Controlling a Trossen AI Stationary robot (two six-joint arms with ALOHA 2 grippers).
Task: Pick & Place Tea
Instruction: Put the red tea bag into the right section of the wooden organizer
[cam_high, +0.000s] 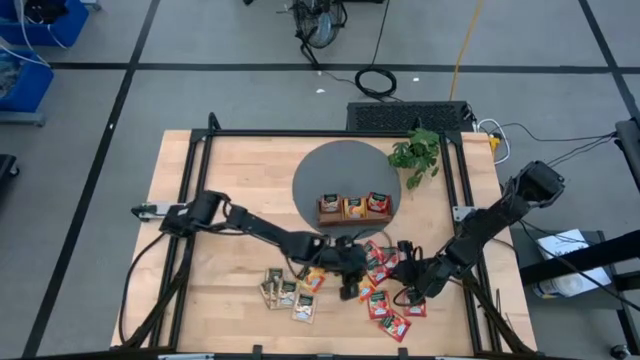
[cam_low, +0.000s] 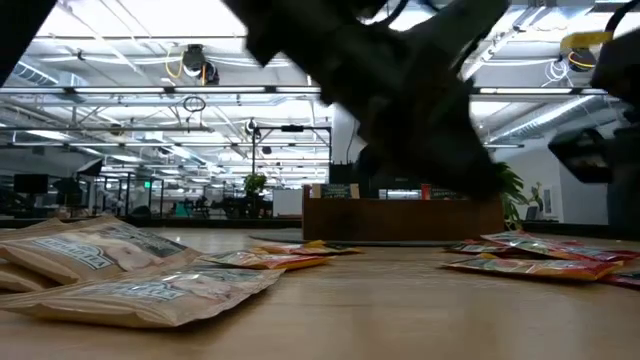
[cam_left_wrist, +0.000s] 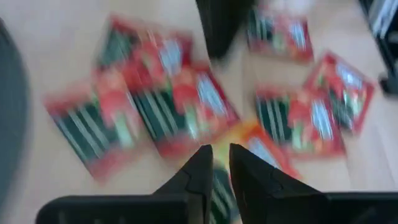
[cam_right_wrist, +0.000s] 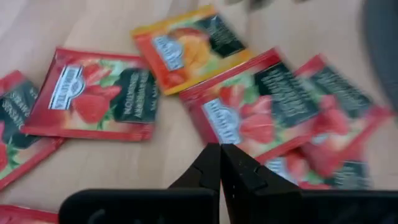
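Note:
The tea lies loose on the wooden table: beige sachets (cam_high: 287, 293) at the near left, red sachets (cam_high: 388, 305) and an orange sachet (cam_high: 313, 281) toward the middle. More sachets stand in the wooden tray (cam_high: 353, 208). My left gripper (cam_high: 351, 290) hovers over the red pile (cam_left_wrist: 180, 99), open by a narrow gap, its tips (cam_left_wrist: 221, 158) above an orange sachet (cam_left_wrist: 261, 140). My right gripper (cam_high: 400, 296) is shut, its tips (cam_right_wrist: 219, 149) low over a red sachet (cam_right_wrist: 249, 115). Beside that one lie another red sachet (cam_right_wrist: 93, 93) and an orange sachet (cam_right_wrist: 186, 46). My right gripper's shut fingertips point slantwise down at the near edge of a red sachet (cam_right_wrist: 231, 138) that lies flat on the table. I cannot tell whether they touch it.
The tray sits on a dark round mat (cam_high: 320, 175) at the table's far middle, with a small green plant (cam_high: 418, 155) to its right. Both arms meet over the sachet pile, their grippers close together. Bare wood lies at the table's near left and far left.

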